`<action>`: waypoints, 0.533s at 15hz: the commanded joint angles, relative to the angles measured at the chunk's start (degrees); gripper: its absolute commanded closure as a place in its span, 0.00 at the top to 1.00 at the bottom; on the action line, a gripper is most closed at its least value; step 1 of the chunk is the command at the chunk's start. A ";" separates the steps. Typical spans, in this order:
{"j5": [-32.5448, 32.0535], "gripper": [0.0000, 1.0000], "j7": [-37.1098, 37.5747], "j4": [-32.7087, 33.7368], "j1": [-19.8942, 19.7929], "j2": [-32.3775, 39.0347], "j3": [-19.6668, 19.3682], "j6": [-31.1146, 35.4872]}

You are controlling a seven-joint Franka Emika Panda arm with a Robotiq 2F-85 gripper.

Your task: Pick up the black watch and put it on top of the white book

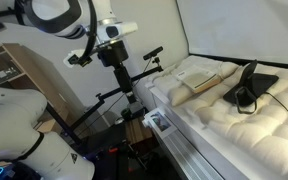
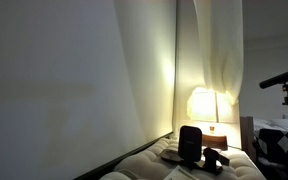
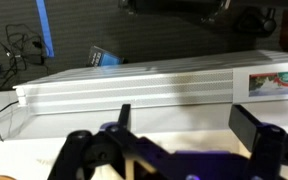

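A white book (image 1: 197, 77) lies flat on the white quilted bed. Beside it a black looped object, which looks like the black watch (image 1: 246, 90), rests on a dark flat pad. In an exterior view dark shapes (image 2: 191, 143) stand on the bed, too dim to name. In the wrist view my gripper (image 3: 187, 125) is open and empty, with its two black fingers wide apart. It faces a pale aluminium rail (image 3: 144, 88) at the bed's edge. Neither the watch nor the book shows in the wrist view.
A camera on a black tripod (image 1: 111, 50) stands beside the bed. White robot arm links (image 1: 24, 140) fill the near left of that view. A lit curtain (image 2: 209, 80) hangs behind the bed. Cables (image 3: 9, 50) lie on the dark floor.
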 commanded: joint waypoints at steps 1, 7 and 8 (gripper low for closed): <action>-1.24 1.00 0.91 4.18 -1.35 5.21 -0.65 6.11; -4.50 1.00 6.62 12.35 -5.35 13.34 -0.60 11.68; -5.74 1.00 8.63 13.96 -6.12 14.92 -0.39 12.22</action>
